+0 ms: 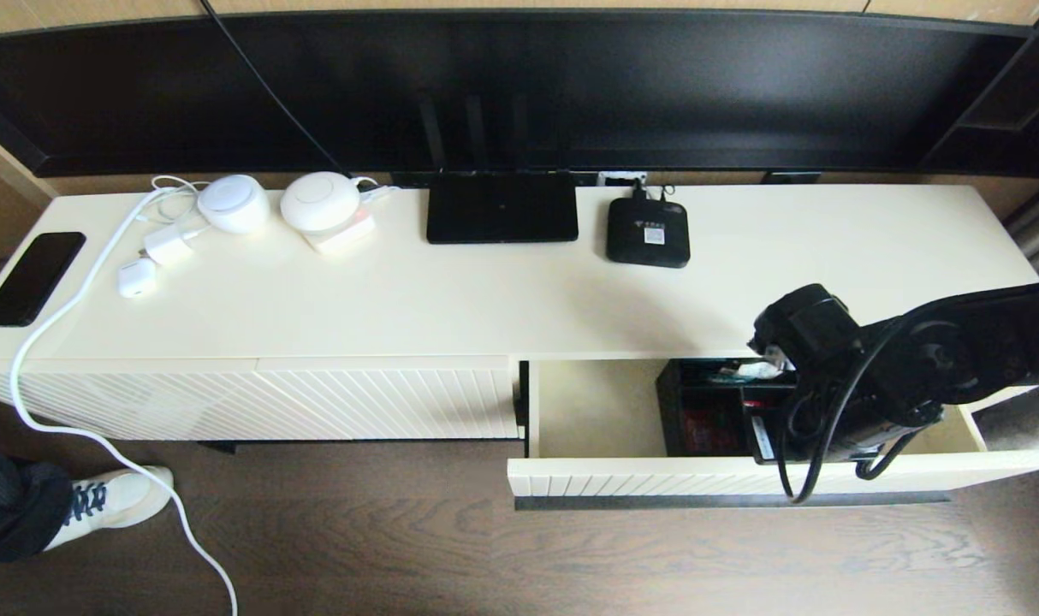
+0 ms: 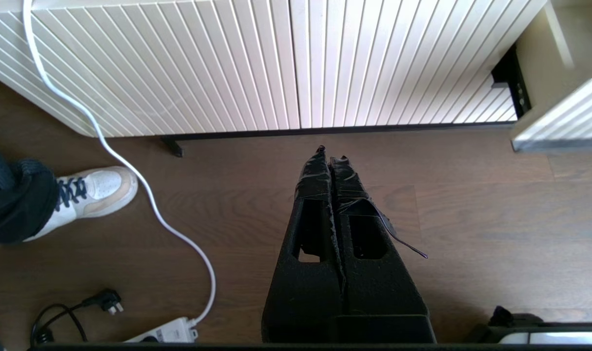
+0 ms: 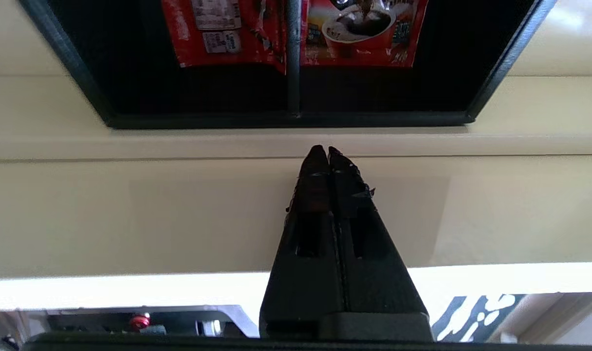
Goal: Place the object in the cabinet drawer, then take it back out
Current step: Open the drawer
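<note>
The cabinet drawer stands pulled out at the right, its ribbed front and dark handle strip facing me. The black organizer box rests inside it, with red packets showing in its compartments. In the right wrist view the box lies just beyond my right gripper, which is shut and empty, apart from the box, tips near the drawer's inner front wall. My right arm hangs over the drawer's right half. My left gripper is shut on nothing, parked above the wood floor before the closed cabinet front.
On the cabinet top sit a flat black router, a small black set-top box, white devices, chargers and a phone. A white cable trails to the floor beside a person's shoe.
</note>
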Tool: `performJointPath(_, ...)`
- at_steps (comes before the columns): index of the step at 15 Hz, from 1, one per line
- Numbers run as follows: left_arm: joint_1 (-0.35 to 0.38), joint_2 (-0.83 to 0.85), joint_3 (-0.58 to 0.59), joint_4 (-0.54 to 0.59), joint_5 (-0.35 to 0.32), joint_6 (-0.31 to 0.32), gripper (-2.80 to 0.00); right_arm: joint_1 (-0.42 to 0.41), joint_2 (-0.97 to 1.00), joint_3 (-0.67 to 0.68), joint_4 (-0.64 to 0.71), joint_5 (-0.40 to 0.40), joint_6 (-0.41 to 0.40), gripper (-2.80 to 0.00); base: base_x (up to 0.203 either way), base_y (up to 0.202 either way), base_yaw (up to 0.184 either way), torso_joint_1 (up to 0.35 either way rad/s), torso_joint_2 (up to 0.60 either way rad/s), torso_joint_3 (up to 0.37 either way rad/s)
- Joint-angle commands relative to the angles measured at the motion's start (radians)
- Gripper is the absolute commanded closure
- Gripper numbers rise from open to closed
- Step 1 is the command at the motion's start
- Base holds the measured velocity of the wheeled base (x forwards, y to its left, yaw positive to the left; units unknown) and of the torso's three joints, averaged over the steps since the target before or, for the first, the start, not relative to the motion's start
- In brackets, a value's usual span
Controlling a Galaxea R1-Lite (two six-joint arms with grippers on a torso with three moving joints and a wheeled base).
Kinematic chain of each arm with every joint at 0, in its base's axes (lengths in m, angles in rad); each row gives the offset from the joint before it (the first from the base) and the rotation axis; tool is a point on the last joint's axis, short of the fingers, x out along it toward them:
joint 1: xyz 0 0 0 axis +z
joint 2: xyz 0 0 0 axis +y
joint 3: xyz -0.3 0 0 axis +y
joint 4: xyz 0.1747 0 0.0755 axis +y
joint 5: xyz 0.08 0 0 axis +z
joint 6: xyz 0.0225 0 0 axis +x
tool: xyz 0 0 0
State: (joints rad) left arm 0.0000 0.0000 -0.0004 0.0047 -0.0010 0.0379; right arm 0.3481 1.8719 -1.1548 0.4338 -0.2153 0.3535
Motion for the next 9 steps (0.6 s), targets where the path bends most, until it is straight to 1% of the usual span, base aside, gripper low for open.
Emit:
performJointPath(1,0.000,0.002,-0.001,0.000,-0.001,0.000,0.00,0.000,0.009,0.041,0.014,0.001,0.004,0.00,0.000,0.000,0.000,0.000,0.00,0.000)
performJointPath(3,0.000,0.002,-0.001,0.000,-0.001,0.000,0.00,0.000,0.002,0.072,0.014,0.001,0.006,0.00,0.000,0.000,0.000,0.000,0.00,0.000)
performJointPath(5,0.000,0.002,-0.001,0.000,-0.001,0.000,0.00,0.002,-0.005,0.095,0.018,-0.001,0.035,0.00,0.000,0.000,0.000,0.000,0.00,0.000)
performJointPath(9,0.000,0.001,0.000,0.000,-0.001,0.000,0.00,0.032,-0.022,0.156,0.020,-0.001,0.091,0.00,0.000,0.000,0.000,0.000,0.00,0.000)
